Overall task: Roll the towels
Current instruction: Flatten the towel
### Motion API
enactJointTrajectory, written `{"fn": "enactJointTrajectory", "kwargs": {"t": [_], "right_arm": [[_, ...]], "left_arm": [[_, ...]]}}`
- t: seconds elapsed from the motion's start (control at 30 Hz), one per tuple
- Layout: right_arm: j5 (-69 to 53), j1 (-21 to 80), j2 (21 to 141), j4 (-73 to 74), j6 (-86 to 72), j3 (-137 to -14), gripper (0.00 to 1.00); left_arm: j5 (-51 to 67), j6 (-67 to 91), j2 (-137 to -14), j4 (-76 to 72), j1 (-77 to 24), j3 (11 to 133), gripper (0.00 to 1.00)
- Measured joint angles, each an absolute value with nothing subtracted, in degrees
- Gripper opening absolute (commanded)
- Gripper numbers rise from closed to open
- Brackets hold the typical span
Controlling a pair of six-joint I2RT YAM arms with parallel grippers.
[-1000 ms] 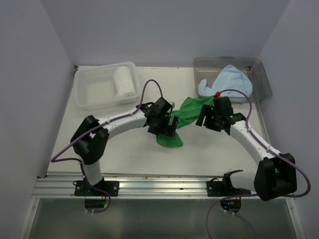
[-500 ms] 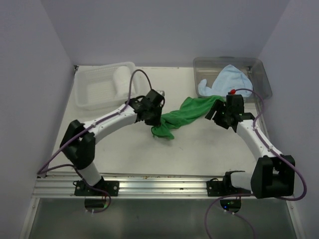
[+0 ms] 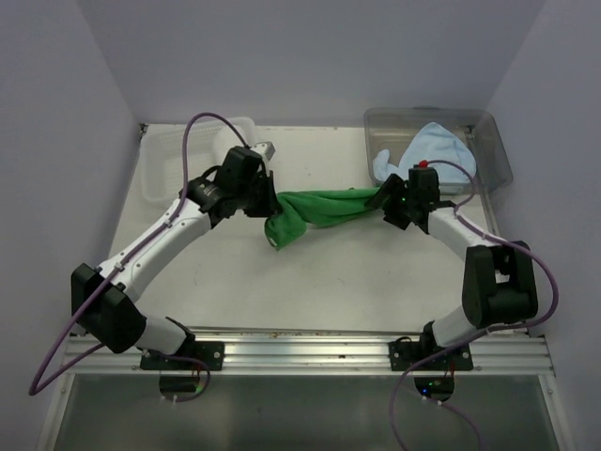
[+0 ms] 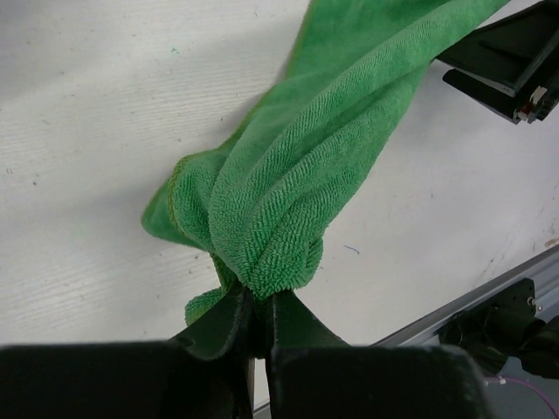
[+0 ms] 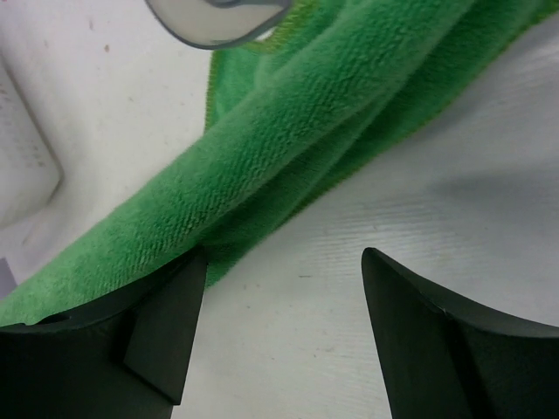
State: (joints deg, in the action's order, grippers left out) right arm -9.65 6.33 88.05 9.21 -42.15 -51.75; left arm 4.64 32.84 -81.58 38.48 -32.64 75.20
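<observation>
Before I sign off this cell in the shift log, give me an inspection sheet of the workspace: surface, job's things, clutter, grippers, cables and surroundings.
Surface: white table, no spill seen.
Job's things: green towel bunched like a rope, stretched between the two grippers; light blue towel heaped in the clear tub.
Clutter: white lattice basket at the back left, partly covered by the left arm.
Grippers: left gripper shut on one end of the green towel; right gripper open, the towel running past its finger.
Cables: purple cables loop above both arms.
Surroundings: plain walls on three sides; metal rail at the near edge.
</observation>
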Motion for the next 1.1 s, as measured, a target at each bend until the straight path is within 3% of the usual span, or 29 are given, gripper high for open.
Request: {"fn": "enactJointTrajectory", "kwargs": {"t": [0.33,0.43,0.53,0.63,0.67,0.73,0.8,0.87,1.03,1.1], "right_arm": [[-9.9,8.3,88.9,-1.9,-48.9,-51.6,0.75],[-9.5,9.2,88.9,-3.2,-49.8,-51.6,0.70],[-9.4,10.3,89.8,-4.2,-50.5,-52.0,0.39],[-8.5,11.3,91.3,-4.8,-51.0,-52.7,0.20],[-8.4,11.6,91.8,-4.8,-51.1,-53.1,0.08],[-8.3,11.8,92.3,-4.2,-50.7,-54.3,0.00],[-8.1,11.9,92.3,-3.4,-50.2,-55.9,0.00],[-8.1,12.1,92.3,-2.5,-49.3,-58.0,0.11],[-6.8,17.0,91.7,2.7,-41.9,-62.4,0.57],[-5.4,22.2,91.5,5.7,-38.9,-63.0,0.64]], "left_arm": [[5.5,30.1,-79.1,42.2,-29.8,75.6,0.00],[5.8,29.1,-77.2,43.1,-27.8,76.1,0.00],[6.0,28.4,-75.2,43.9,-25.5,76.4,0.00],[6.1,27.9,-74.0,44.5,-23.9,76.8,0.00],[6.2,27.8,-73.8,44.5,-23.5,76.8,0.00],[6.6,27.5,-73.7,44.8,-22.7,76.8,0.00],[7.0,27.2,-73.7,44.9,-21.9,76.8,0.00],[7.2,27.1,-73.7,45.1,-21.2,76.8,0.00],[7.2,26.7,-74.0,45.6,-20.5,76.8,0.00],[7.2,26.7,-74.0,45.7,-20.1,76.8,0.00]]}}
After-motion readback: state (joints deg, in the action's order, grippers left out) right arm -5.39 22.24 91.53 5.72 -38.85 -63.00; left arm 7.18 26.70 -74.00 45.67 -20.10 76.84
